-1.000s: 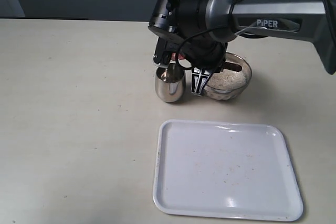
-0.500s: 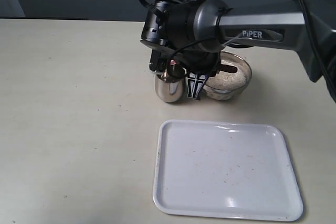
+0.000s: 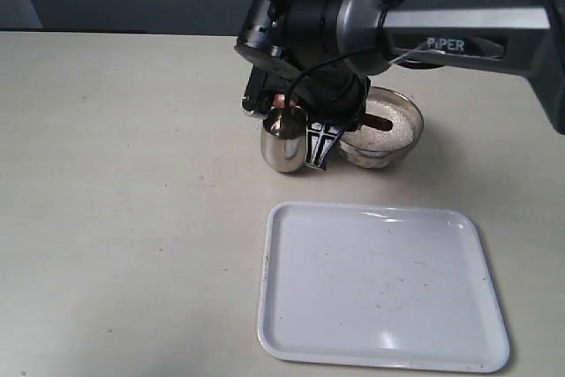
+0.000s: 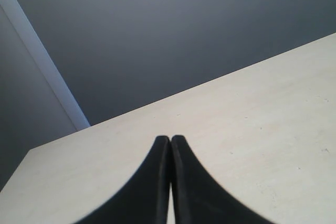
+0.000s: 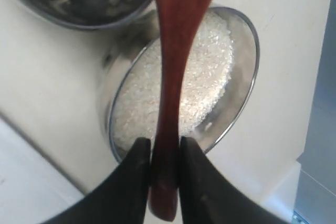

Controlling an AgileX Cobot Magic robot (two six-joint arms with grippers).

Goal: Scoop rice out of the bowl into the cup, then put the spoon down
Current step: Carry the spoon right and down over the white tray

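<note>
My right gripper [image 5: 165,141] is shut on the thin end of the dark reddish-brown spoon [image 5: 176,51]. Its handle crosses above the bowl [image 5: 239,103], which is full of white rice [image 5: 210,72], and its widening head runs out of frame beside the steel cup [image 5: 79,1]. In the exterior view the right gripper [image 3: 320,143] points down between the cup [image 3: 284,147] and the bowl [image 3: 388,143], and the wrist hides most of the spoon. Rice [image 3: 381,130] shows in the bowl. My left gripper [image 4: 170,140] is shut and empty above bare table.
A white tray [image 3: 384,284] lies in front of the cup and bowl, near the table's front edge. The right arm [image 3: 459,33] stretches in from the right above the bowl. A dark wall stands behind the beige table [image 3: 115,174].
The right wrist has shifted a little left toward the cup and rolled slightly, with the spoon still in its grip. Cup, bowl and tray have not moved.
</note>
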